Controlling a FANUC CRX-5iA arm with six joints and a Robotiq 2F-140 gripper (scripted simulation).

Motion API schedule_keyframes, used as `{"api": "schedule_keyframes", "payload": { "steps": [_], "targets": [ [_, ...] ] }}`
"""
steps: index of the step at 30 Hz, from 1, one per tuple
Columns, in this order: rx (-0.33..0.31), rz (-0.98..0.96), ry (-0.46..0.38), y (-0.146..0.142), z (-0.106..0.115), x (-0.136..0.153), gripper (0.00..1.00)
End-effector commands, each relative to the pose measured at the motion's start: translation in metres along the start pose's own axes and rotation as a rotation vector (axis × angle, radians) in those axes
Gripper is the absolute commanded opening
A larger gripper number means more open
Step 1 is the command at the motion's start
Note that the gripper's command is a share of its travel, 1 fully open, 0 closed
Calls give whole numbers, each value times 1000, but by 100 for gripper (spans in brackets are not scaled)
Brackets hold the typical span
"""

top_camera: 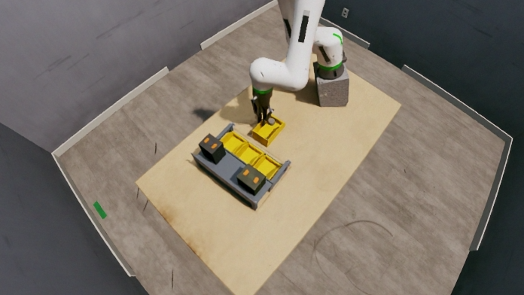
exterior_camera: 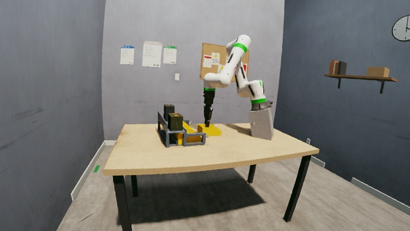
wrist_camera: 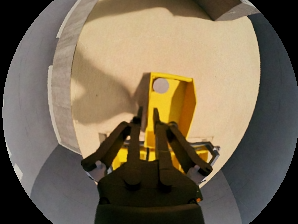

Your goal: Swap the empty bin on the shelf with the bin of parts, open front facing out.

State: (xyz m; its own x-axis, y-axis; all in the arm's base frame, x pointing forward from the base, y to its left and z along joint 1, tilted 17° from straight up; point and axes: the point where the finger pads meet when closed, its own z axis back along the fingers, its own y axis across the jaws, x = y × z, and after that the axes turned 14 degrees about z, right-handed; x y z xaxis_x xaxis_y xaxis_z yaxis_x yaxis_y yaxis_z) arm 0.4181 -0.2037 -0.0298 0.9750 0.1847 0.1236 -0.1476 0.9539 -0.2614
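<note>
Boxes (top_camera: 251, 179) (exterior_camera: 175, 122) crowd the shelf (top_camera: 230, 169) (exterior_camera: 184, 138) (wrist_camera: 216, 152); my fingers (top_camera: 264, 120) (exterior_camera: 207, 125) stand slightly apart, straddling the nearby bin's (top_camera: 268, 132) (exterior_camera: 210, 130) (wrist_camera: 192, 107) side wall.

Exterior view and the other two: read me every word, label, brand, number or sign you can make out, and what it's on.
No wording is legible in any view.
Three wall sheets: print too small to read.
Corkboard: its notices are too small to read; one bears a yellow triangle sign.
White arm: green bands in the exterior view, no legible wording.
Wall clock: tick marks, no readable numbers.
</note>
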Motion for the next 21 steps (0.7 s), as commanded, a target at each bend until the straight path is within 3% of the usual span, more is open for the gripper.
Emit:
{"api": "schedule_keyframes", "payload": {
  "steps": [1, 21],
  "targets": [
    [0, 0, -1, 0, 2, 1, 24],
    [0, 0, -1, 0, 20, 1, 24]
  ]
}}
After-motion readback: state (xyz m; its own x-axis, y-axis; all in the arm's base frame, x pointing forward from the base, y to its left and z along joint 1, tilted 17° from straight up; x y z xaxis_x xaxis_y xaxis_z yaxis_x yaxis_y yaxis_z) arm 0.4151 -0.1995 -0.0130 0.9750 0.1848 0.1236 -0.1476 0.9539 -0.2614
